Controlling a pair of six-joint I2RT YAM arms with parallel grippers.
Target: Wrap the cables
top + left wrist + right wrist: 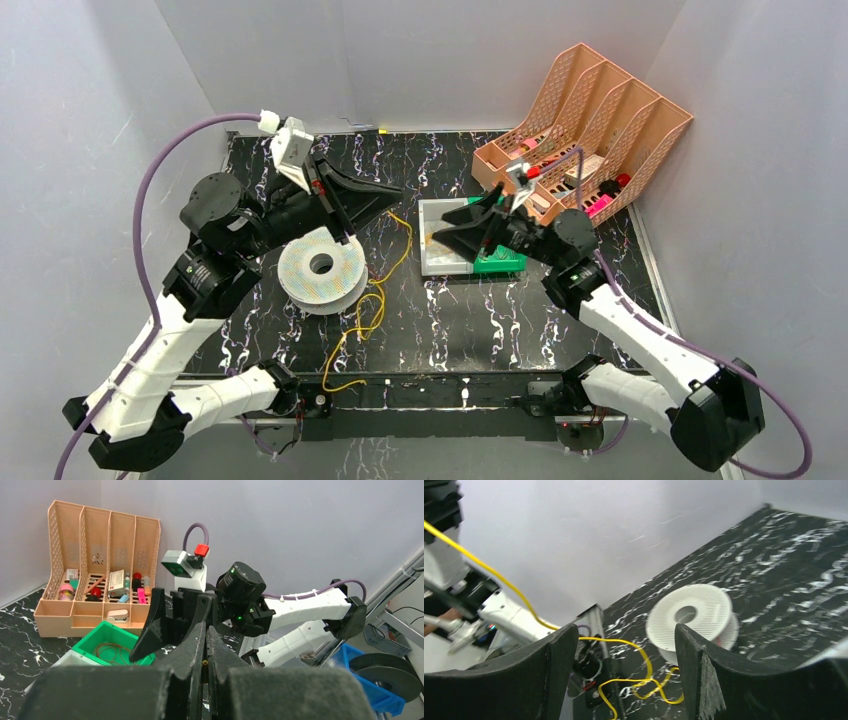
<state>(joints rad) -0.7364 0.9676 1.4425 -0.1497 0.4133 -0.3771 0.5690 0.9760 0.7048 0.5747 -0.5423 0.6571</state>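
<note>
Yellow cable (378, 290), light and limp, lay in loose loops beside the spool (322, 268), one end rising to the left gripper (398, 190), pinched shut on it. The right gripper (438, 228) gaped empty; the cable looked best gripped near that taut run.

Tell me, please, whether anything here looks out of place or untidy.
The yellow cable sprawls in loose, tangled loops on the table beside the white spool, reaching the near edge, with none visibly wound on. One end rises to the left gripper, whose jaws are shut.
</note>
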